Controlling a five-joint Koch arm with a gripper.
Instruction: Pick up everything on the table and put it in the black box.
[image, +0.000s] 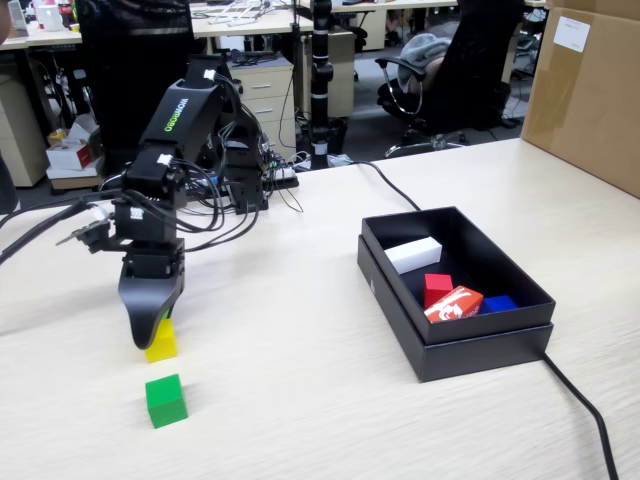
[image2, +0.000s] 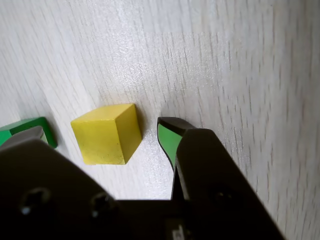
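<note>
Yellow cube (image2: 106, 133), on the table (image2: 225, 60) between the spread, empty fingers of the gripper (image2: 102, 135): likely light, rigid, smooth-faced, best pinched across two flat opposite sides, not its corners.

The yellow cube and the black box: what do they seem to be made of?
The yellow cube looks like painted wood or hard plastic: flat faces, sharp edges, faint speckles, dull sheen. The black box appears to be matte cardboard: thin straight walls and no glare.
</note>
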